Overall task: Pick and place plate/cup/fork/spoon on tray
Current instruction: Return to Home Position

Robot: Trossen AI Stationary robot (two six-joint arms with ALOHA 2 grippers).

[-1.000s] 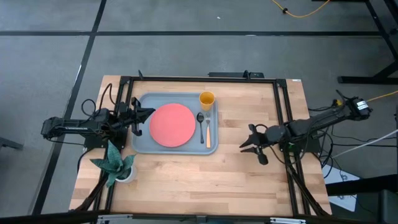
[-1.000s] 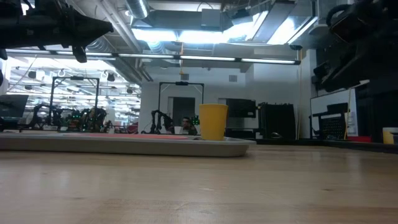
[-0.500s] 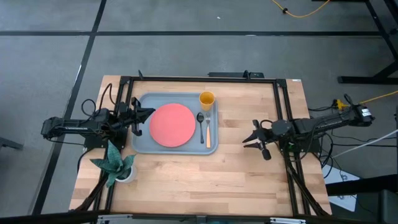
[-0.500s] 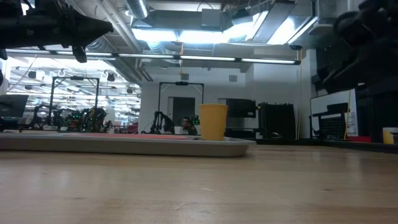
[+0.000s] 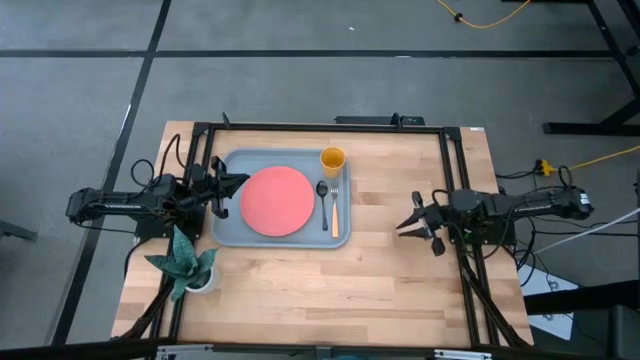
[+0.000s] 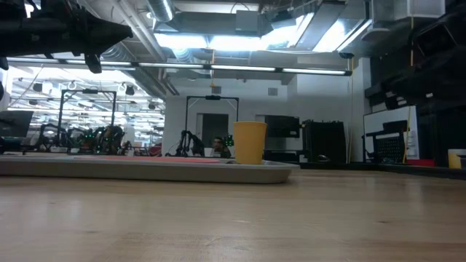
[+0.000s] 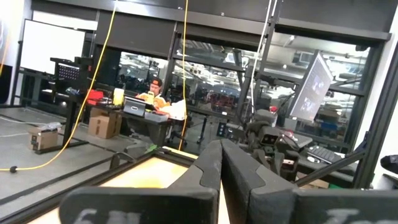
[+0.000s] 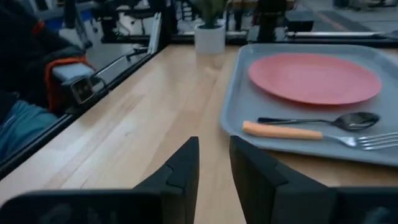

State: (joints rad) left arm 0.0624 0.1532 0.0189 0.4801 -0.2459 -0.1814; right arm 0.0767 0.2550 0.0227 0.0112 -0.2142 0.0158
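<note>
Plainly, we find all four pieces inside the tray (image 5: 228,228). The plate (image 5: 276,200) fills its middle. The spoon (image 5: 323,204) and the fork (image 5: 334,212) lie side by side between the plate and the tray's right rim. The cup (image 5: 332,159) stands upright in the tray corner just past the fork's tines.

From bench level we make out only the tray's rim, the cup above it and a thin red sliver of plate; spoon and fork are hidden behind the rim.

The right pincer (image 8: 214,140) hangs well to the tray's right over the bare bench (image 5: 400,290), its fingers slightly parted and gripping nothing (its own camera clips the fork's tines and misses the cup altogether). At bench level that arm is only a dark mass.

The left pincer (image 7: 221,144) is held above the tray's left edge, clenched on nothing.
</note>
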